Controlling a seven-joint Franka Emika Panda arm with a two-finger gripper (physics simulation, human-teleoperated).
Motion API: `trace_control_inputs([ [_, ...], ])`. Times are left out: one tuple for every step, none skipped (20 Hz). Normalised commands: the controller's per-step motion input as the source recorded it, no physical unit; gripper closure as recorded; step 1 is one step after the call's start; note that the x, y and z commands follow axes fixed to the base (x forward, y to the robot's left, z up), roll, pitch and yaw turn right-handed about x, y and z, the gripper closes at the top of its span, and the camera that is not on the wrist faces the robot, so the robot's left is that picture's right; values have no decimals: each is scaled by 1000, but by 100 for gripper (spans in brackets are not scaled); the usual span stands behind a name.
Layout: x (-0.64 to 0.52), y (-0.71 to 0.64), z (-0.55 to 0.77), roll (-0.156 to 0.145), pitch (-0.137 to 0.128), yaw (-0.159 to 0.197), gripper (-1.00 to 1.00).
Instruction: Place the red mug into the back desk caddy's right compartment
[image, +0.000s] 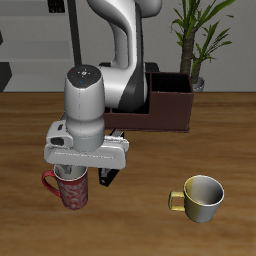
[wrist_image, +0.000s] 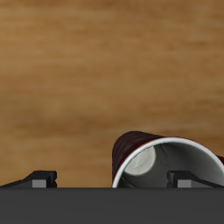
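Note:
The red mug with a pale speckled body stands upright on the wooden table near the front edge, its handle turned away from the yellowish mug. In the wrist view its white rim and grey-white inside show close below me. My gripper is open and low over the mug. One fingertip is over the mug's inside, the other fingertip is outside its wall. The back desk caddy, a dark brown box, stands far back, partly hidden by the arm. Its compartments show to the right of the arm.
A plain yellowish-cream mug stands near the front edge, well apart from the red mug. A potted plant stands behind the caddy. The robot's base stands behind the caddy.

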Motion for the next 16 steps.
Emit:
trace_control_inputs([
  [-23, -45, -187, -43, 15, -64, -100],
  [-33, 1, -293, 29, 34, 36, -100],
  [-16, -71, -182, -18, 20, -3, -100],
  [-16, -61, -252, -41, 37, -19, -100],
  [-24, -33, -232, -10, 17, -19, -100],
  [-16, -18, -223, -14, 18, -16, -100],
  [-18, 31, -314, 52, 37, -54, -100],
  [-55, -23, -119, 16, -45, -94, -100],
  [-29, 197, -211, 61, -25, -68, -100],
  [-7, 76, -105, 15, 0, 74, -100],
  [-20, 15, -217, -53, 20, 91, -100],
  [1, 145, -139, 45, 14, -75, 100],
  [43, 35, -236, 15, 13, 3, 100],
  [37, 8, -193, -30, 17, -33, 100],
  [18, -9, -88, -8, -1, 13, 100],
  [34, 28, -133, 9, 18, -24, 100],
])
